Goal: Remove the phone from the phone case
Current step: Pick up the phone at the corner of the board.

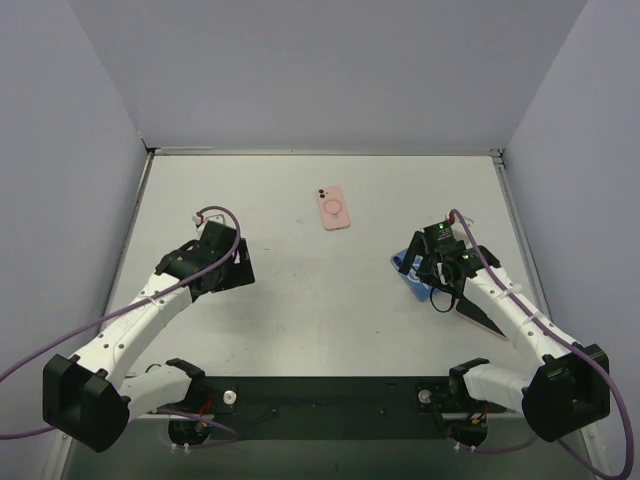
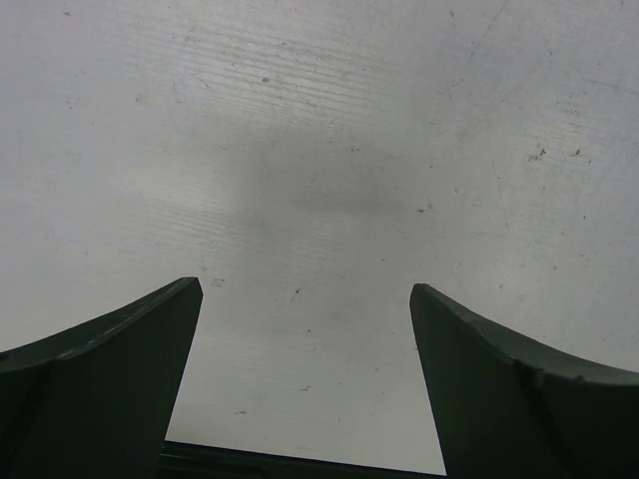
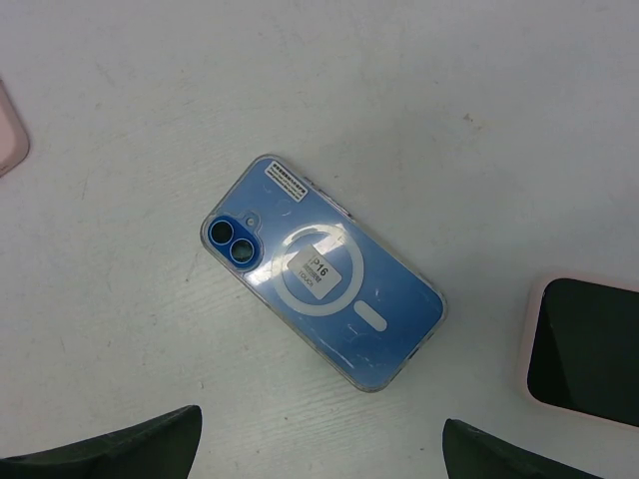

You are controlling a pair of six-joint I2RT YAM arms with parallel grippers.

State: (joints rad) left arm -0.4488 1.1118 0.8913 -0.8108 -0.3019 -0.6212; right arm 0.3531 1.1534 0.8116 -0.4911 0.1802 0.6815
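Note:
A blue phone in a clear case lies face down on the white table, camera end to the upper left. In the top view part of its blue back shows beside my right gripper. The right gripper hovers just above it, open and empty, with both fingertips at the bottom of the wrist view. My left gripper is open and empty over bare table at the left.
A pink phone case lies back side up in the far middle; its corner shows in the right wrist view. A pink-cased phone with a dark screen lies right of the blue phone, partly under the right arm. Grey walls surround the table.

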